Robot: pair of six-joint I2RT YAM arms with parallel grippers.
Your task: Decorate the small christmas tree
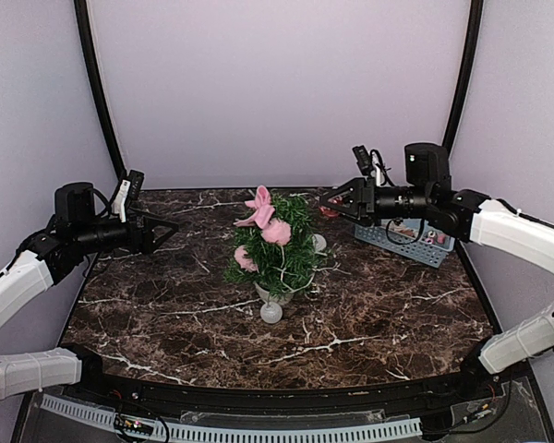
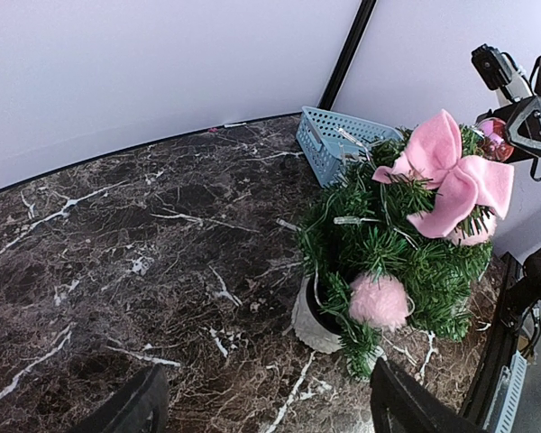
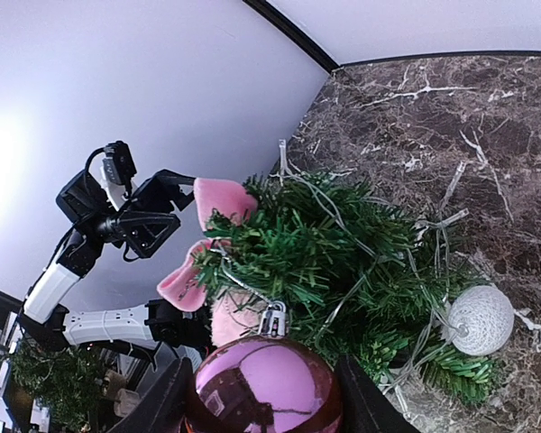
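The right gripper [image 3: 261, 386] is closed part-way around a glossy pink-purple round bauble [image 3: 252, 401], whose silver cap [image 3: 272, 318] points toward the foliage just ahead of it. The left gripper [image 2: 266, 374] hangs with its jaws spread wide and nothing between them, well off to the tree's left side above the dark veined marble table [image 1: 166, 323]. The small christmas tree [image 1: 279, 245], a bushy dark-green artificial fir in a little round white pot [image 2: 314, 320], stands upright near the table's middle, between the two arms. It carries a pink fabric bow [image 2: 451, 176] at the top, a fluffy pink pompom [image 2: 379, 300] lower down and a white glittery ball [image 3: 480, 319] near its base. It looks light and easy to tip, its needles soft and its twigs springy, probably bendable. The pot or lower trunk seems the safest place to steady it while an outer twig takes the ornament. A blue slatted plastic basket [image 1: 402, 242] sits behind the right arm.
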